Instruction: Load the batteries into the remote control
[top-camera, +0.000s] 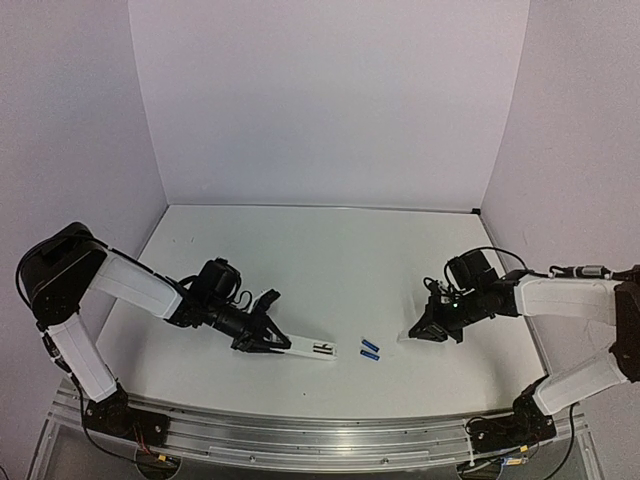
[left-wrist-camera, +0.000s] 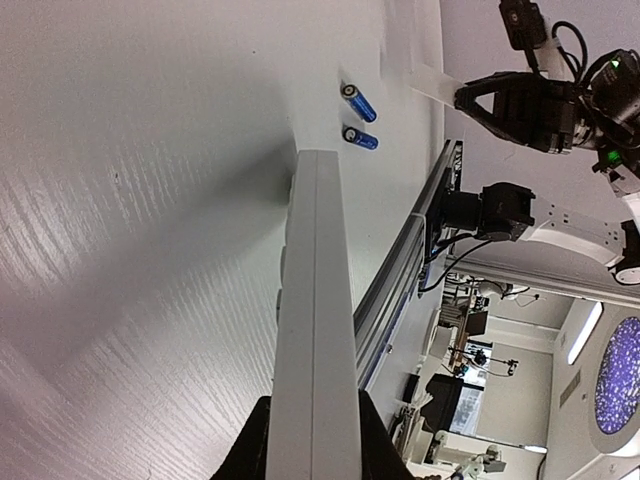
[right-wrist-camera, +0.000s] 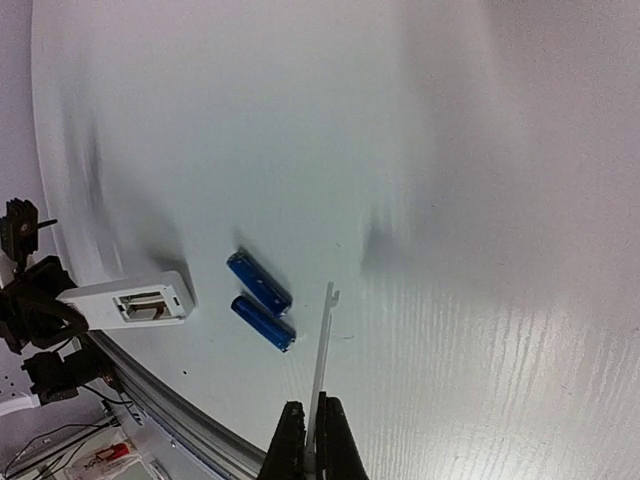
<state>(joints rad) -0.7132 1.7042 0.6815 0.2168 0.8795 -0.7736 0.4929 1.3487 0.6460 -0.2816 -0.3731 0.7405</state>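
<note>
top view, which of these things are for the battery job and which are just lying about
For the job: remote, in the left gripper; two batteries, on the table; thin white cover, in the right gripper.
Just there: metal rail along the near edge; wires beside it.

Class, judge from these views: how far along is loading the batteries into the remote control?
Done: cover off, pinched in the right fingers; compartment open and empty. In hand: left fingers grip the remote control. Left: both batteries lie on the table, not yet loaded.
</note>
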